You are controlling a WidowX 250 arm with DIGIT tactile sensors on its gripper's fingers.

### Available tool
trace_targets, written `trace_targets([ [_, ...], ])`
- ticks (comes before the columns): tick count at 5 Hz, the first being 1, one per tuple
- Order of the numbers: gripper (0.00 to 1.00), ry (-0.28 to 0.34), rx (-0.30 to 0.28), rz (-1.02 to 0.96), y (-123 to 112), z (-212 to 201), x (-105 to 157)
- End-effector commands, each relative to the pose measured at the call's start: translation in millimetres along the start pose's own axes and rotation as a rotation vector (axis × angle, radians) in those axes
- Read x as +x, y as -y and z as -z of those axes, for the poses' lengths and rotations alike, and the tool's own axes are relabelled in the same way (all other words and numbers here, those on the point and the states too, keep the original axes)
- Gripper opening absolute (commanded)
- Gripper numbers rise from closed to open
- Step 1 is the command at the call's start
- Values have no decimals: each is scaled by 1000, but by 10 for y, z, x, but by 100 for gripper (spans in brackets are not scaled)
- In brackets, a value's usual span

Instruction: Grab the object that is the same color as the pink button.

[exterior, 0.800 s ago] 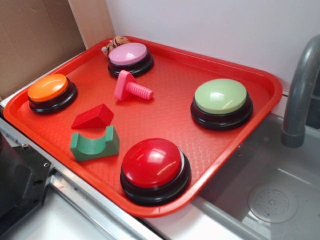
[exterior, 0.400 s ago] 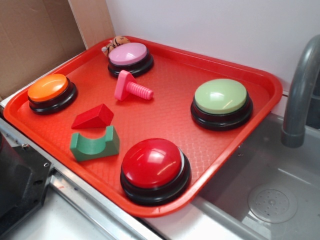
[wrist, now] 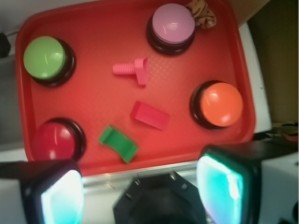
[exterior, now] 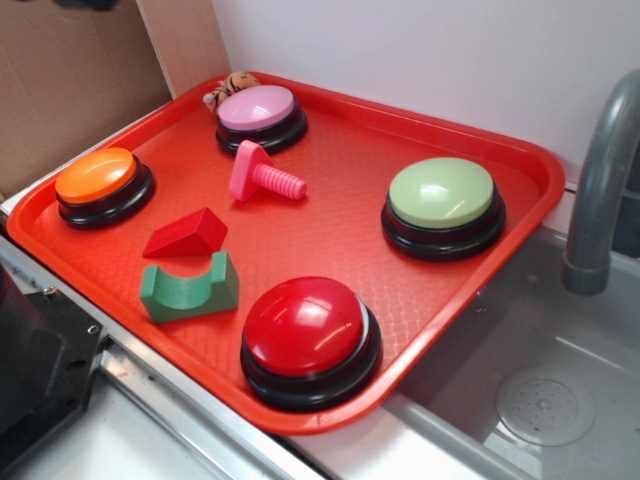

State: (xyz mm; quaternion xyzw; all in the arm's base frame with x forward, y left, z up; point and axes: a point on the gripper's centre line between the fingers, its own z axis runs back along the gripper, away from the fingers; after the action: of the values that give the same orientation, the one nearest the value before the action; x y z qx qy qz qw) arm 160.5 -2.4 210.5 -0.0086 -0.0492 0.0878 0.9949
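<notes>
- Barely anything has changed on the tray (exterior: pixel 520 160): every item sits where it sat a moment ago, and the only new thing in the exterior view is a dark blur at the top left edge, possibly part of the arm, though too little shows to be sure.
- That means, in my judgement, the approach is only starting; nothing is touched yet.
- From the wrist view, the gripper (wrist: pixel 140 186) hangs high over the tray's near edge, its two fingers (wrist: pixel 223 184) spread wide apart and holding nothing.
- Target: the pink bolt (exterior: pixel 262 176) lies on its side in the far-left part of the tray, just in front of the pink button (exterior: pixel 259 108), head toward the left, apart from everything else.
- Nearer sit the red wedge (exterior: pixel 186 234) and green arch block (exterior: pixel 187 287), well clear of the bolt.
- Next, I judge the gripper must travel out over the tray, descend and straddle the ribbed shaft.
</notes>
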Motion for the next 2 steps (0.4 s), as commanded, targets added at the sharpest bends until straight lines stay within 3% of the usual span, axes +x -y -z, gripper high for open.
trace_targets([
  [1,100,45,60,-87,-233,663,515],
  [2,100,42,33,-42,-183,961,639],
])
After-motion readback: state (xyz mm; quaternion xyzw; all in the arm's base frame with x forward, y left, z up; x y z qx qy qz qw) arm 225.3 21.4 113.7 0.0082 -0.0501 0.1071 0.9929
